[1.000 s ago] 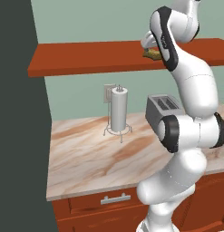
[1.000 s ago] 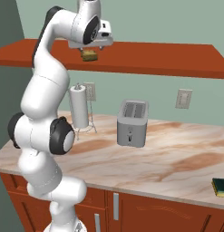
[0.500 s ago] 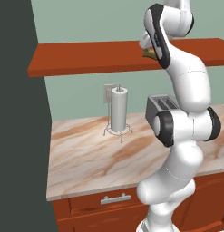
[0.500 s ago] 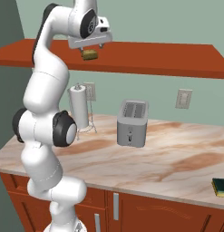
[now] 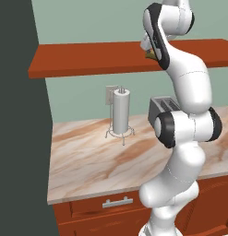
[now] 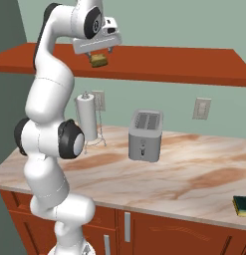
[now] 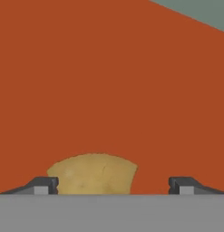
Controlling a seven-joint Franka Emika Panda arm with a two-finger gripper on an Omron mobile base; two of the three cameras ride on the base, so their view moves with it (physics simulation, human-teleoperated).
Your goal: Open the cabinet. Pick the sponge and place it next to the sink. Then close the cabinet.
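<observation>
Sponge (image 6: 99, 60), a small olive-yellow block, sits high in the upper left of the right base view on the red-brown shelf (image 6: 169, 63), directly under the gripper (image 6: 98, 52). From the hand camera the sponge (image 7: 93, 174) lies between the two finger tips, touching the left one and clear of the right, so the jaws stand wide with no grip visible. Lower down, a grey toaster (image 6: 145, 135) and a paper towel roll (image 6: 87, 117) stand on the marble counter (image 6: 194, 174).

Glossy white arm (image 6: 47, 107), dark rounded joints
</observation>
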